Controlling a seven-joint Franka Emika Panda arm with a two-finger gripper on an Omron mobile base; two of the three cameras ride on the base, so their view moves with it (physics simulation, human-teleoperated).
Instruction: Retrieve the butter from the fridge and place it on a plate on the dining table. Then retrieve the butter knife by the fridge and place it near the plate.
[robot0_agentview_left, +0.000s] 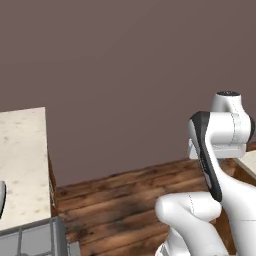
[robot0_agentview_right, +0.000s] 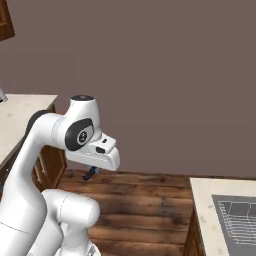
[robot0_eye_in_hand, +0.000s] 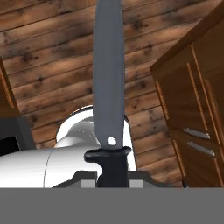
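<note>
In the hand view the butter knife (robot0_eye_in_hand: 109, 78) stands straight up. Its long grey blade runs over the wooden floor, and my gripper (robot0_eye_in_hand: 112, 177) is shut on its black handle. From the right base view the gripper (robot0_agentview_right: 91, 174) hangs under the white hand, above the floor, with a dark tip poking out. The butter, the fridge and the plate are out of view. I cannot tell whether either beige counter is the dining table.
A beige speckled counter (robot0_agentview_left: 22, 160) with a grey grid inset (robot0_agentview_left: 35, 240) stands at the left, and another at the right (robot0_agentview_right: 205, 210). The left counter (robot0_agentview_right: 20, 112) is seen again behind the arm. Brown cabinet drawers (robot0_eye_in_hand: 192, 109) are close by. Wooden floor (robot0_agentview_left: 125, 200) lies between, with a plain wall behind.
</note>
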